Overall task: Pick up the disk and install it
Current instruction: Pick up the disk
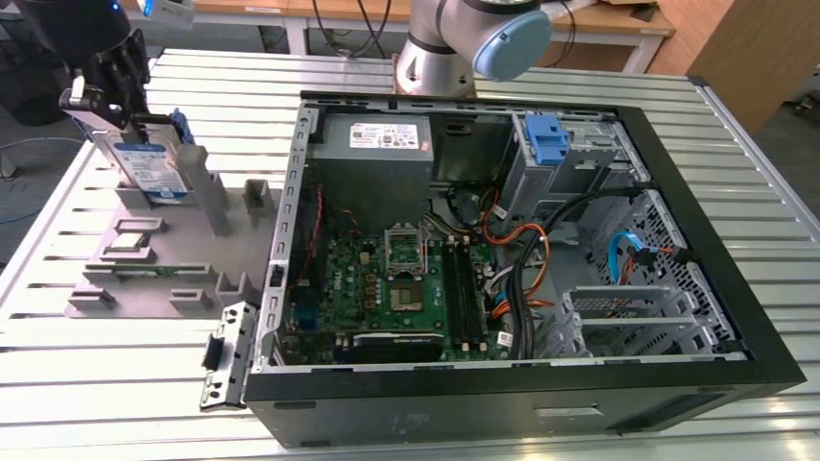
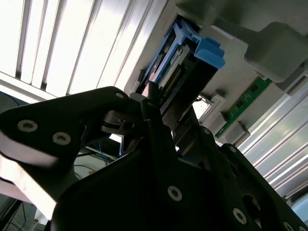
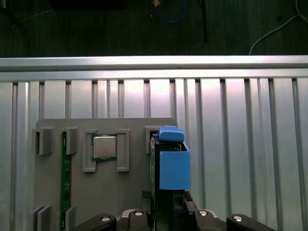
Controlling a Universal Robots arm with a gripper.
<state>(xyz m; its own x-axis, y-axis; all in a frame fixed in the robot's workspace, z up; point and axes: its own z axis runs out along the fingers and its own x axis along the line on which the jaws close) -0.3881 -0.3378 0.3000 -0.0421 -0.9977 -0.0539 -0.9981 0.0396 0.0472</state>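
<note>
The disk stands on edge in a slot of the grey holder block, at the exterior view's far left. Its blue-and-white label faces the camera. My gripper comes down on its top edge, with the black fingers closed against both faces of the drive. In the first wrist view the disk's blue side rail rises from between the fingers. In the second wrist view the blue rail and the drive's edge sit just beyond the fingertips.
The holder block also carries a small silver chip and a green memory stick. The open computer case takes up the exterior view's right, with a blue-latched drive bay and a grey power supply. A metal bracket lies beside the case.
</note>
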